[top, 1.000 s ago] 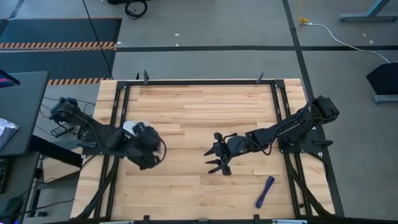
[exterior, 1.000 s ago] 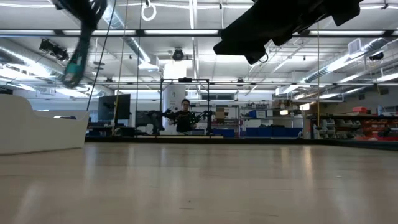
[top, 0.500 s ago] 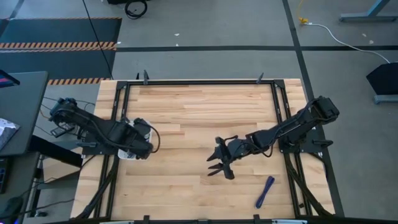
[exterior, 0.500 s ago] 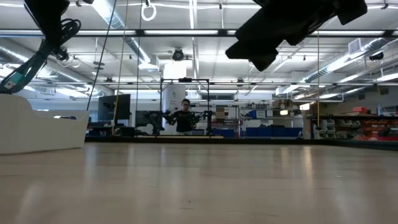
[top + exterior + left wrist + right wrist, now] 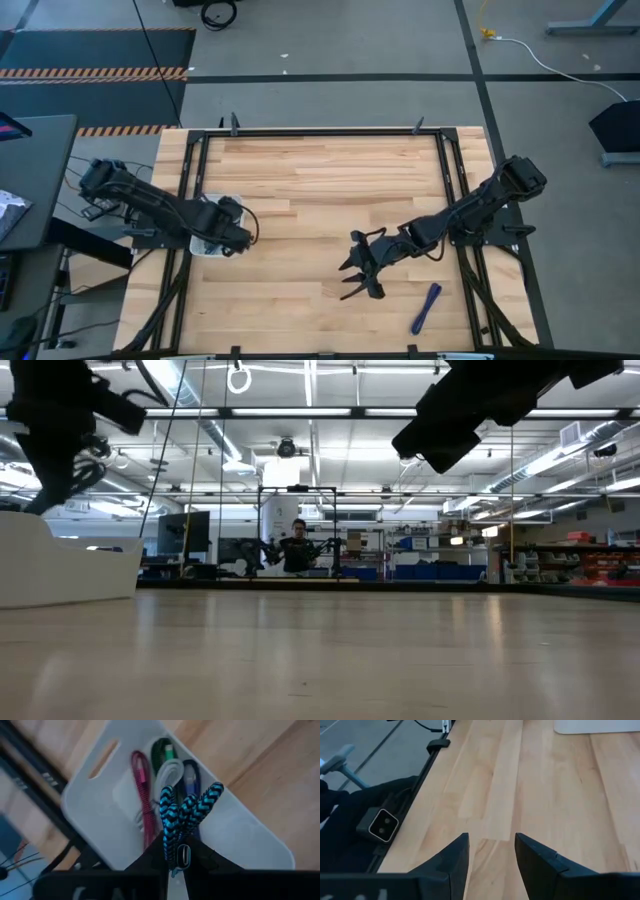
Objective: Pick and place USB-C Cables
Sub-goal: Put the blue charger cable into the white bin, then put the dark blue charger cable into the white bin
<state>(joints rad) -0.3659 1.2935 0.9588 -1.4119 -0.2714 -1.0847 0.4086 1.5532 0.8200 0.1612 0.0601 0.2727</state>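
My left gripper (image 5: 176, 857) hangs over the white tray (image 5: 100, 805) at the table's left edge and is shut on the teal braided cable bundle (image 5: 187, 812). Inside the tray lie the pink cable (image 5: 142, 790), the green cable (image 5: 162, 750), the silver-white cable (image 5: 167, 772) and the blue cable (image 5: 191, 772). The high view shows my left gripper (image 5: 230, 238) over the tray (image 5: 200, 246). My right gripper (image 5: 360, 277) is open above bare wood, up-left of the purple cable (image 5: 427, 307), which lies flat near the near edge. My left gripper pinches the teal bundle between its two fingers at the end with the silver connector (image 5: 183, 855). The fingers come from above, pointing down. The bundle's loops (image 5: 200, 805) stick out past the fingertips over the tray's cables; whether they touch those, I cannot tell.
Dark frame rails run along the table's left (image 5: 185, 200) and right (image 5: 465, 250) sides. The right wrist view shows wood between the open fingers and a white tray corner (image 5: 600, 725) far off. A person (image 5: 296, 545) stands in the room behind.
My left gripper has carried the teal bundle toward the table's left edge until it is over the tray. My right gripper has moved toward the near edge, closer to the purple cable, staying open.
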